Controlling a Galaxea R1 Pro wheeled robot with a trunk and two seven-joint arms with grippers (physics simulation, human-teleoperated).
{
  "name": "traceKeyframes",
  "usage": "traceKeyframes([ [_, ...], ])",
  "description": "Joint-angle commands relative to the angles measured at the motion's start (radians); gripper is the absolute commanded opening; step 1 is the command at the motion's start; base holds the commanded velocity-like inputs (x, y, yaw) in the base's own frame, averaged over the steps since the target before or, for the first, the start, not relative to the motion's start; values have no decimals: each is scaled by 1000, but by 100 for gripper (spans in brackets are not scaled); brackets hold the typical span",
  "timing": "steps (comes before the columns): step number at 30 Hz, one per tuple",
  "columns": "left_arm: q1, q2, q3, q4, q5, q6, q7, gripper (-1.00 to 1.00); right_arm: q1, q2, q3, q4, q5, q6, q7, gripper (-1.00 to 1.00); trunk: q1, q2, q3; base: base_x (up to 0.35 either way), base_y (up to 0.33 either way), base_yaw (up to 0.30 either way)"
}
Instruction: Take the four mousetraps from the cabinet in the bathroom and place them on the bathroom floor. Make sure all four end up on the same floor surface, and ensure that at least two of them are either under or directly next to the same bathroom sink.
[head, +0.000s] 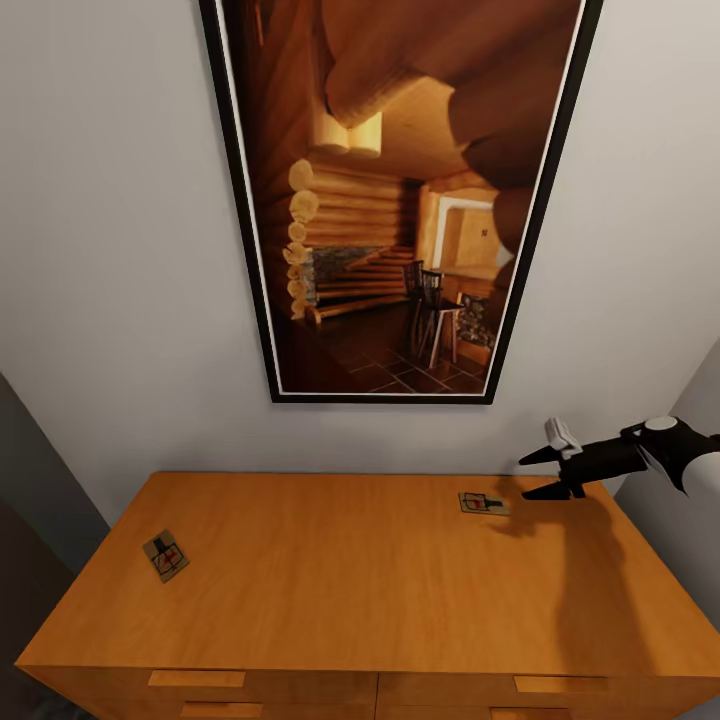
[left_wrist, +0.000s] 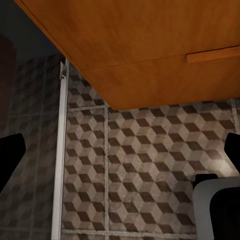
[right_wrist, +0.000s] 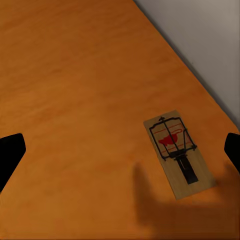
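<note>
- Now the right pincer (head: 540, 474) hangs over the far right corner of the cabinet (head: 340, 580), its two black fingers spread wide with nothing between them.
- Just beyond those fingertips, a mousetrap (head: 483, 503) lies flat on the orange-brown top, close to the wall (head: 120, 300) and clear of the fingers.
- From the head camera that trap is a small tan patch; the pincer's shadow falls on the wood beside it.
- Over on the right wrist camera, the same mousetrap (right_wrist: 179, 152) comes up sharp: tan board, dark wire frame, red spot, black bar. It sits ahead of the pincer, nearer one fingertip than the other, and both black tips show only at the picture's edges, far apart.
- Back to the head camera: a second mousetrap (head: 166, 555) lies well away from the right pincer, across the cabinet top near its left edge, turned at an angle.
- Above the cabinet a dark-framed picture (head: 400, 190) of a log interior hangs on the wall.
- Drawer handles (head: 197, 679) show along the cabinet's front edge.
- Down low, the left wrist camera gives another angle: the left pincer (left_wrist: 120, 160) is wide too, black tips at either edge, empty.
- Ahead of it lies the bathroom floor (left_wrist: 140, 165) with its cube-pattern tiles, and the cabinet's wooden front with a bar handle looms just above.
- A pale strip (left_wrist: 59, 150) runs across the tiles beside a darker area.
</note>
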Motion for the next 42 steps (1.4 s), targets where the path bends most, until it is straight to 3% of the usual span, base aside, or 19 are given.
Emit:
traceKeyframes([
  [1, -2, 0, -9, 3, 2, -5, 6, 100, 2, -1, -4, -1, 6, -9, 0, 100, 1, -2, -2, 0, 0, 0],
  [10, -2, 0, -9, 3, 2, -4, 6, 100, 15, -2, -3, -1, 19, -10, -97, 100, 1, -2, -2, 0, 0, 0],
  [13, -2, 0, -9, 2, 2, -4, 6, 100, 17, -2, 0, -2, 43, -11, -125, 100, 1, -2, -2, 0, 0, 0],
  [16, -2, 0, -9, 2, 2, -4, 5, 100, 17, -2, 1, -2, 95, -11, -134, 100, 1, -2, -2, 0, 0, 0],
  [20, -2, -1, -9, 2, 2, -4, 5, 100, 18, -1, 1, -6, 203, -10, -146, 100, 1, -2, -2, 0, 0, 0],
  [24, -2, -1, -9, 2, 2, -5, 5, 100, 18, 1, 1, -8, 256, -10, -182, 100, 1, -2, -2, 0, 0, 0],
  [30, -2, -8, -9, 2, 2, -5, 5, 100, 18, 5, 2, -9, 273, -9, -234, 100, 1, -2, -2, 0, 0, 0],
  [42, -2, -12, -9, 2, 2, -4, 5, 100, 18, 6, 2, -17, 276, -9, -244, 100, 1, -2, -2, 0, 0, 0],
])
